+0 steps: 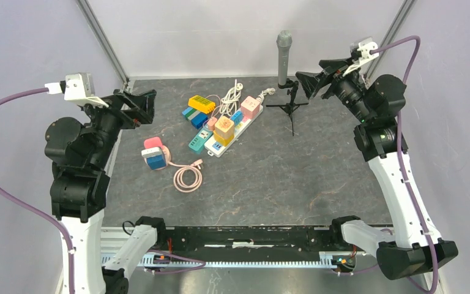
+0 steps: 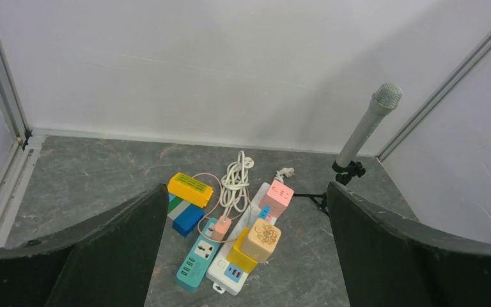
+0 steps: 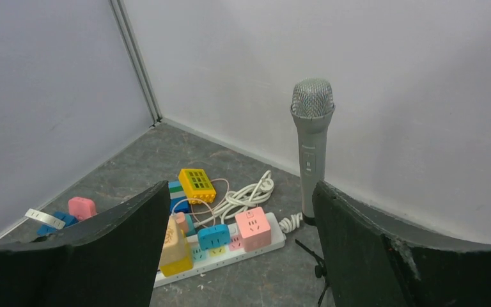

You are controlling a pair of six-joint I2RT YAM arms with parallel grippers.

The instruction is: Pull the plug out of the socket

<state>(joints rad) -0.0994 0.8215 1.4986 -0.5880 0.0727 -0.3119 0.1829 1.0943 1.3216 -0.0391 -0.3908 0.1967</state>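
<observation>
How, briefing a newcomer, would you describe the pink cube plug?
Find the grey microphone at the back. The white power strip lies left of it. The pink cube plug caps the strip's microphone end, taller than the blue plug beside it.

The black-and-white left arm (image 1: 76,153) rises from the near edge with its elbow folded and its wrist roughly level, pointing inward. Its black two-finger left gripper (image 1: 150,105) hangs in the air, jaws spread wide. The matching right arm (image 1: 398,177) stands taller, wrist bent inward; the black right gripper (image 1: 305,86) is raised too, its jaws not quite as wide apart
</observation>
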